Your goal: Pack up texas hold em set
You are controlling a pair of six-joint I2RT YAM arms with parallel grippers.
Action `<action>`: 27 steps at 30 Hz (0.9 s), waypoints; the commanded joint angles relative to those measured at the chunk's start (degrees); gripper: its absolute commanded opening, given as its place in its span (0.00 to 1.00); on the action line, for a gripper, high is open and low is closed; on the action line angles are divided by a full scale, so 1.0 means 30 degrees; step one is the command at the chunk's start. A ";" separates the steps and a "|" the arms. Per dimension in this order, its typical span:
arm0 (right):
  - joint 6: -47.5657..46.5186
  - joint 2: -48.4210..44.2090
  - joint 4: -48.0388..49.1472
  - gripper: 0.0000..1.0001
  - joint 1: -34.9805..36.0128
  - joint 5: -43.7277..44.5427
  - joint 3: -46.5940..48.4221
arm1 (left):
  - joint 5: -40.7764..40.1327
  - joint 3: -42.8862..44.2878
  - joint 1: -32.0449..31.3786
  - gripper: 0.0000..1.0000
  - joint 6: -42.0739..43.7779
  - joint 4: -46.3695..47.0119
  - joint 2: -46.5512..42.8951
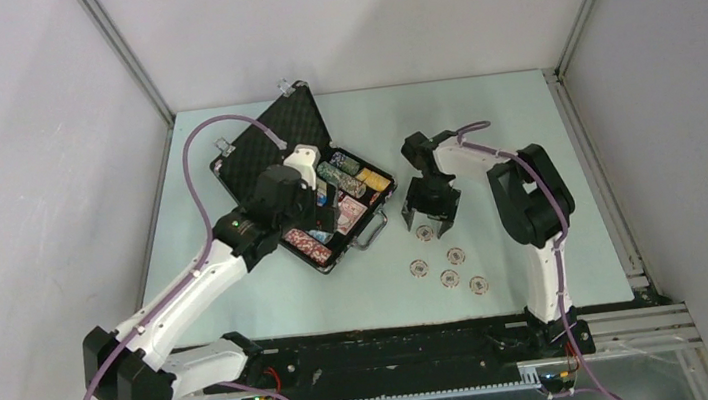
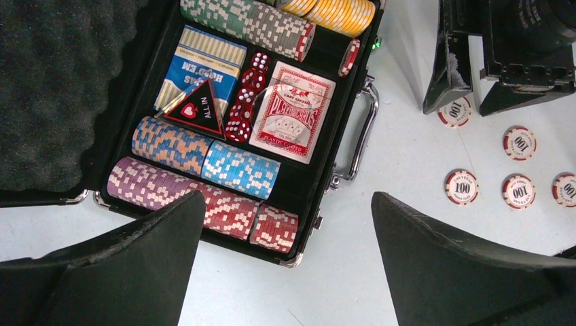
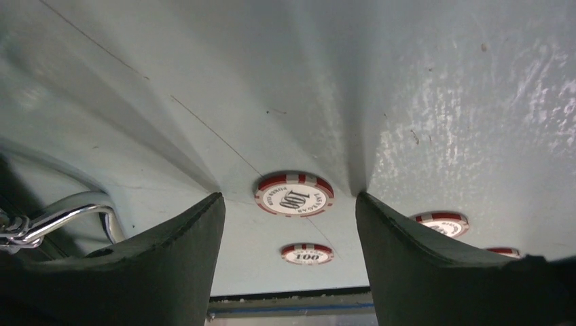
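Observation:
The black case point(image 1: 283, 127) of the texas hold em set lies open left of centre, lid back. In its tray point(image 2: 319, 178) are rows of coloured chips point(image 2: 239, 168), two card decks point(image 2: 293, 112) and red dice point(image 2: 248, 95). My left gripper point(image 2: 286, 198) hovers open above the tray, holding nothing. Several red-and-white 100 chips point(image 1: 449, 278) lie loose on the table to the right of the case. My right gripper point(image 3: 289, 197) is open and low over the table. Its fingertips straddle one flat chip point(image 3: 294, 194).
The case's silver handle point(image 2: 363, 136) points toward the loose chips and shows at the left of the right wrist view point(image 3: 68, 214). A black "ALL IN" triangle point(image 2: 197, 109) rests in the tray. The table's near edge point(image 3: 292, 295) lies beyond the chips.

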 commanded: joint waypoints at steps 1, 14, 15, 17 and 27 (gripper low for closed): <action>-0.0016 0.0651 0.0041 0.72 -0.0209 0.0243 0.0840 | 0.0007 -0.0177 0.0188 1.00 -0.0121 0.0709 -0.0231; 0.1001 0.1907 -0.1462 0.68 0.0004 0.0770 0.0659 | 0.0191 -0.0316 0.0362 1.00 -0.0230 0.0669 0.0074; 0.1057 0.1999 -0.1522 0.68 -0.0013 0.0754 0.0674 | 0.0200 -0.0320 0.0364 1.00 -0.0259 0.0677 0.0078; 0.1209 0.2216 -0.1588 0.67 -0.0031 0.0797 0.0728 | 0.0215 -0.0329 0.0379 1.00 -0.0267 0.0654 0.0093; 0.1564 0.2489 -0.1772 0.38 -0.0157 0.1239 0.1205 | 0.0293 -0.0446 0.0495 1.00 -0.0184 0.0667 -0.0012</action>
